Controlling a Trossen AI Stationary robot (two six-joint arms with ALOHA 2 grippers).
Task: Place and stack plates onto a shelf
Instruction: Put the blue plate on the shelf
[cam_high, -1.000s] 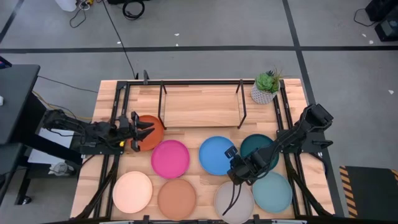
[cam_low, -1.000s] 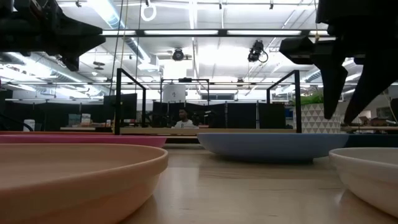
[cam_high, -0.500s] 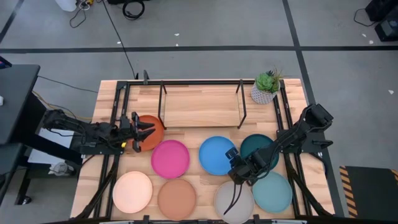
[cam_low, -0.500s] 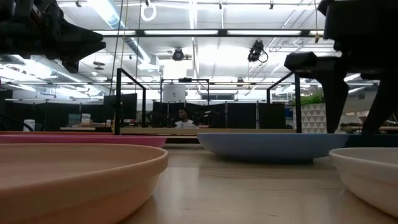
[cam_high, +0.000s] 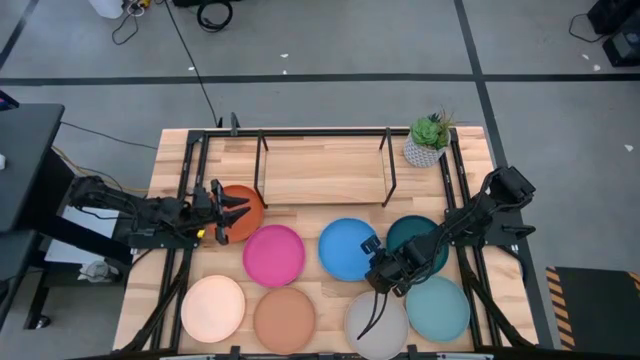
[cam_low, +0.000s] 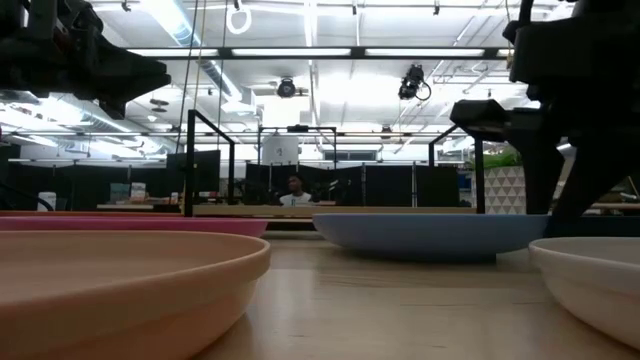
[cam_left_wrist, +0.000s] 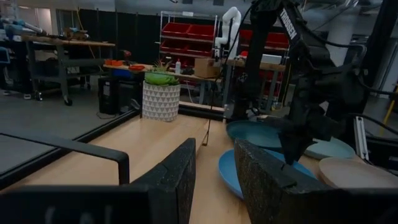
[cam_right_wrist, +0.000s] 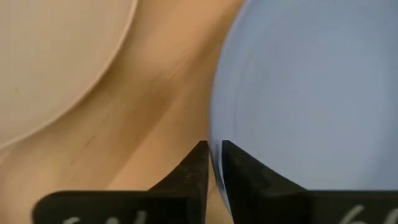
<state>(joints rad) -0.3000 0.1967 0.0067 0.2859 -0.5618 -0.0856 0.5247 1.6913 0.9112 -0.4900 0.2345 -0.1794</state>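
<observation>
Eight round plates lie flat on the wooden tabletop in front of the shelf (cam_high: 325, 170), a light-wood board on black rod legs. My right gripper (cam_high: 378, 270) is shut on the blue plate (cam_high: 345, 248) at its near-right rim. My left gripper (cam_high: 228, 212) is open and hovers over the orange-red plate (cam_high: 247, 198), touching nothing; its wrist view shows an empty gap between the fingers of the left gripper (cam_left_wrist: 214, 180). The magenta plate (cam_high: 274, 255) lies between the orange-red and blue ones. My right gripper (cam_right_wrist: 214, 162) pinches the blue plate's rim (cam_right_wrist: 212, 134) on its near-right side. One finger (cam_right_wrist: 249, 180) is over the plate's inside and the other (cam_right_wrist: 186, 177) is outside, over the wood. The fingers point down from above, slanting in from the table's right. The plate (cam_low: 420, 235) still sits level on the table.
Dark teal plate (cam_high: 405, 230) lies under the right arm, light teal (cam_high: 438, 308) and grey-beige (cam_high: 375, 325) beside the right gripper. Cream-peach (cam_high: 212, 308) and terracotta (cam_high: 284, 320) are at the near edge. A potted plant (cam_high: 428, 140) stands at the shelf's right end. Black rails run along both table sides.
My right gripper has come down a little onto the blue plate's near-right rim, and its fingers have drawn together there. The blue plate has shifted slightly toward the table's left.
</observation>
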